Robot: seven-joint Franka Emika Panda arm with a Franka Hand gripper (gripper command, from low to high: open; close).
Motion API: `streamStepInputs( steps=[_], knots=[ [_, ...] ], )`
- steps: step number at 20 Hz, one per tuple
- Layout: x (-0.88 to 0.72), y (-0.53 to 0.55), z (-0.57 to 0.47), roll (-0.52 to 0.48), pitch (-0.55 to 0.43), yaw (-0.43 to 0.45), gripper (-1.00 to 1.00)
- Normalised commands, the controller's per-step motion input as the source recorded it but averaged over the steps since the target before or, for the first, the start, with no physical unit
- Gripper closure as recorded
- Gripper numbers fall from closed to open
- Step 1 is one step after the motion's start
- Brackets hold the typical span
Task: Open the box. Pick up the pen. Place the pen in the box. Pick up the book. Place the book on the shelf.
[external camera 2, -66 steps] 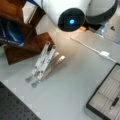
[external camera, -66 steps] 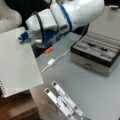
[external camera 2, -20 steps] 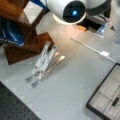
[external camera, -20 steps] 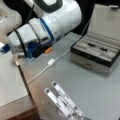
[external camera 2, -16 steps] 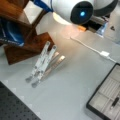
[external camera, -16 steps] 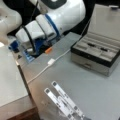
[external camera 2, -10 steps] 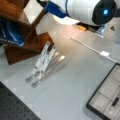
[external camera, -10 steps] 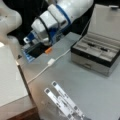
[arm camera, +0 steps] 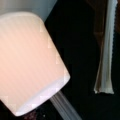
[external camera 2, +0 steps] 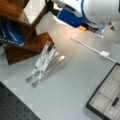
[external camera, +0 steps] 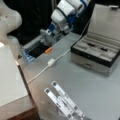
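Gripper (external camera: pixel 46 35) of the white-and-blue arm low over the open black tray (external camera: pixel 37 51) at a front view's upper left, near the orange piece (external camera: pixel 48 50); spread of its jaws impossible to tell. Well apart from the box (external camera: pixel 100 56), open at a front view's right with the lid upright behind it. Thin black pen (external camera: pixel 91 45) lying in a grey compartment inside. Small white patch (external camera: pixel 87 65) on the silver-grey front, too blurred to read. Pale flat book (external camera: pixel 10 75) resting level at a front view's left edge, seemingly on top of the shelf (external camera 2: pixel 37 42). White cable (external camera: pixel 50 62) trailing across the grey table (external camera: pixel 100 95) between tray and box. Silvery slatted stand (external camera: pixel 63 101) propped open near a front view's bottom. Wrist view filled by a blurred pale cylinder against darkness.
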Motion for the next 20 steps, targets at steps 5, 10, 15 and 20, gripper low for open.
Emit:
streamStepInputs(
  steps=[5, 10, 15, 20],
  knots=[
    [0.48, 0.28, -0.13, 0.520, -0.047, -0.370, -1.00],
    [0.34, 0.20, -0.15, 0.675, -0.157, -0.374, -1.00],
    [0.15, 0.04, -0.13, 0.547, -0.189, -0.366, -1.00],
    [0.01, -0.06, -0.25, 0.379, -0.254, -0.289, -1.00]
  ],
)
